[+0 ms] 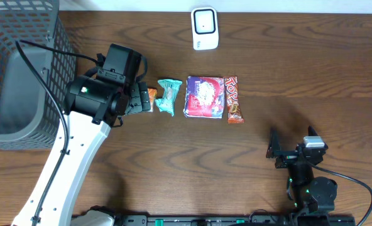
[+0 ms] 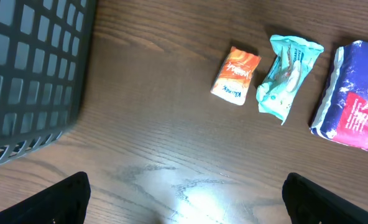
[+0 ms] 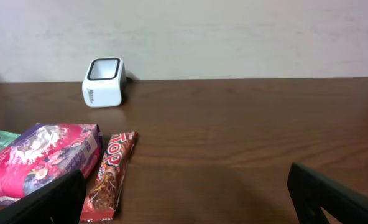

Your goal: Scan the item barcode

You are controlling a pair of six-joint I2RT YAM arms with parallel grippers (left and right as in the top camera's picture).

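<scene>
Left hand (image 1: pixel 142 100) is spread wide and empty, hovering above the tabletop (image 1: pixel 268 69) with the orange packet (image 2: pixel 235 76) just ahead of its fingertips (image 2: pixel 66 199). That packet looks like the item to scan, and it lies flat at the left end of the row, not touching its neighbour. To do the pick well: centre the jaws over the packet's short width, come straight down, and close on the sides so the printed faces stay uncovered. I can't see a barcode from here, so expect to rotate the packet in front of the window. Then carry it to the scanner (image 1: pixel 205 28), which stands at the far edge of the tabletop, well apart from the packet, with its window facing the row. Stay clear of the teal packet (image 2: pixel 288 76) just beside it. Right hand (image 1: pixel 291 147) is also spread and empty, parked near the front edge, away from everything. Count: one scanner; four items in the row, namely orange packet, teal packet, pink-and-blue pack (image 1: pixel 203 96) and Top bar (image 1: pixel 233 99), the last two touching; one grey basket (image 1: pixel 22 75) at the left.
</scene>
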